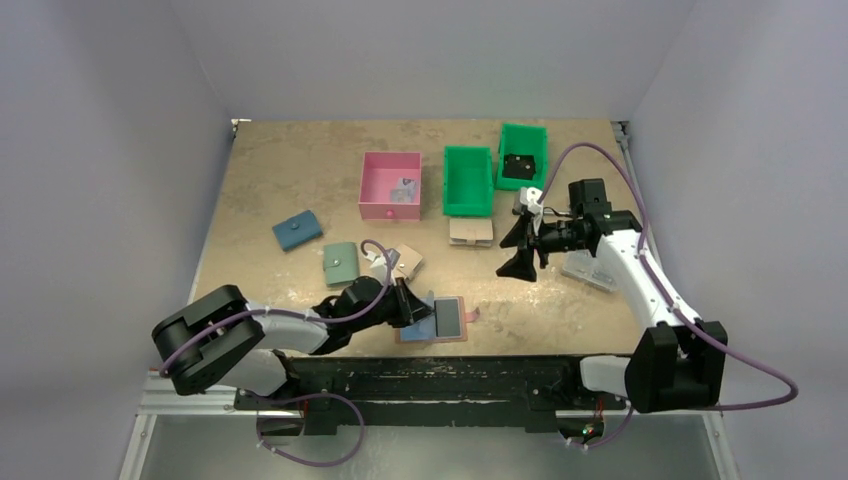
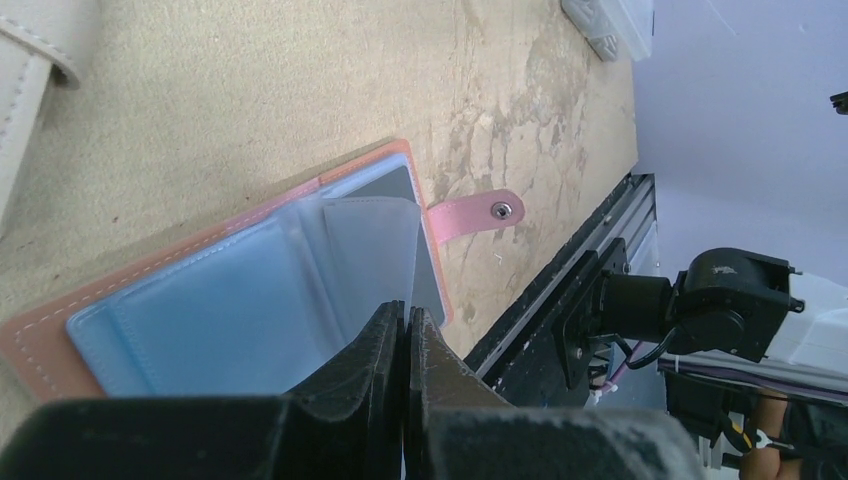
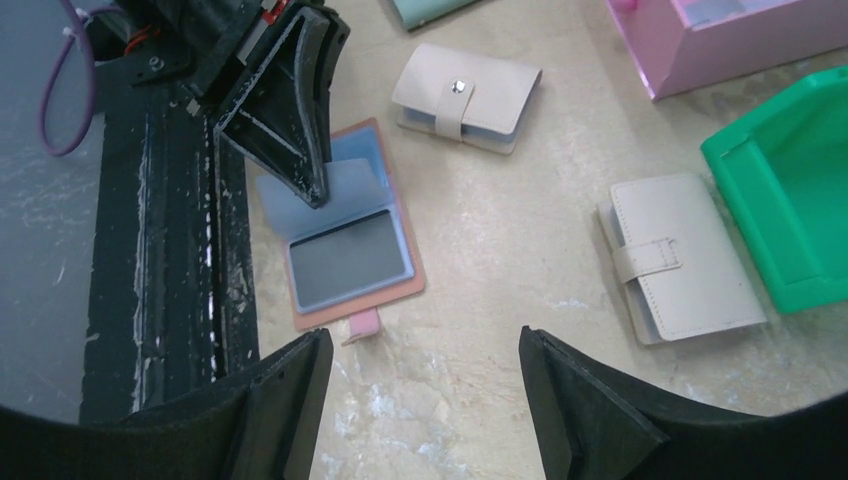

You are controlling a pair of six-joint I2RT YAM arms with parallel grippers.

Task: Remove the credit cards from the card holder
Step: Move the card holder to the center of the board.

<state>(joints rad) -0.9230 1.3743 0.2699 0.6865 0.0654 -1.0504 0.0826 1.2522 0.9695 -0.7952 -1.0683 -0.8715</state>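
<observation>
Mottled tan table [image 1: 300,160], near edge: card holder [image 3: 278,215] is lying open. My left gripper [image 2: 408,315], closed, is holding up its clear sleeve [image 2: 370,240]; my right gripper [image 3: 422,345] is hovering open. Dark credit card [image 3: 348,262] is sitting inside, not yet extracted.

**Left arm** [image 1: 290,330]: stretched low from its base toward the centre, wrist bent. The left gripper [image 1: 424,310] points downward, its jaws pressed together with no gap between the fingertips [image 2: 385,345].

**Right arm** [image 1: 640,270]: elbow lifted, forearm reaching inward to the left. The right gripper [image 1: 518,248] is held high and angled downward, its jaws spread wide with nothing between them.
</observation>
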